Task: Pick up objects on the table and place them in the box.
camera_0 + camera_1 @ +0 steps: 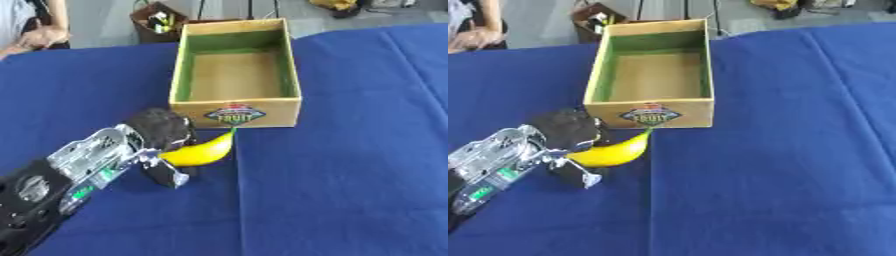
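Note:
A yellow banana [203,151] lies on the blue cloth just in front of the wooden box [236,114], its green stem tip touching the box's front wall. My left hand [159,131] comes in from the lower left, its dark fingers curled over the banana's left end and its thumb [166,174] below it. The box stands open and holds nothing that I can see; its inner walls are green. My right hand shows in neither view.
The blue cloth [350,165] covers the table to the right and front of the box. Behind the table's far edge stands a small brown container [157,22] with items in it. A person sits at the far left corner.

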Tool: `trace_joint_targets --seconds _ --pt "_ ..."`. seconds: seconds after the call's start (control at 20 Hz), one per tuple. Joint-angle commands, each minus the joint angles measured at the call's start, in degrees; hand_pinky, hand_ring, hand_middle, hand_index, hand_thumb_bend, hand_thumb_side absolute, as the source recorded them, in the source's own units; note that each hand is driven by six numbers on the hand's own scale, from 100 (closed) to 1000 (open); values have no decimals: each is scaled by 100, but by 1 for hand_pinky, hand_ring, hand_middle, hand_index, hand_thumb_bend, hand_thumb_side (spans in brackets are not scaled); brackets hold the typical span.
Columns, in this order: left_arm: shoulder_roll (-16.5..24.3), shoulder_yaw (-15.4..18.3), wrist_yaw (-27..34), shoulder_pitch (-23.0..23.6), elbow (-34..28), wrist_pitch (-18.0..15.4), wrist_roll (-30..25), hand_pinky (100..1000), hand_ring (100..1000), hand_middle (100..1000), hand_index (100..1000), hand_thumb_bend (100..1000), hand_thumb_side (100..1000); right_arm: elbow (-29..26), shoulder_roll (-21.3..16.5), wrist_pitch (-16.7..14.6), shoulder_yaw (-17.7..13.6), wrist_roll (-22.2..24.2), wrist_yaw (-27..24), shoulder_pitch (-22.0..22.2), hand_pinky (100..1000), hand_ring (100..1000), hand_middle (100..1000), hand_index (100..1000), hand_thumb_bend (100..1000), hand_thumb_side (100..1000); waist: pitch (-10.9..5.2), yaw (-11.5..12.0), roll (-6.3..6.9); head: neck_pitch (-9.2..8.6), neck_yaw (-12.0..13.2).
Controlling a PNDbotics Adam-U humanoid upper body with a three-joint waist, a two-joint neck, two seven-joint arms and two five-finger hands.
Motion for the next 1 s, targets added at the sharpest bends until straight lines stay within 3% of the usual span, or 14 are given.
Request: trace_joint_targets --seconds 0.05,0.1,0.15,1.0 --pt "174 60 18 -77 -200 14 8 324 473 549 656 100 383 -95 -103 11 -12 0 -37 -17 775 719 622 791 100 885 -141 12 -16 -26 -9" --pt "189 69 18 -74 -238 21 -1 317 468 544 650 100 424 -95 -106 11 -13 0 -39 -15 775 719 623 791 100 896 -147 17 -14 -26 -9" --pt "208 78 18 -70 -281 28 -7 316 467 542 649 100 378 -95 -110 12 -13 0 -43 -14 775 720 622 791 100 884 -154 22 -10 -24 -12" --pt "894 387 332 38 -1818 167 -444 301 455 522 630 100 368 -95 -182 14 -33 -17 -66 32 778 721 624 791 100 885 -256 60 63 9 -88"
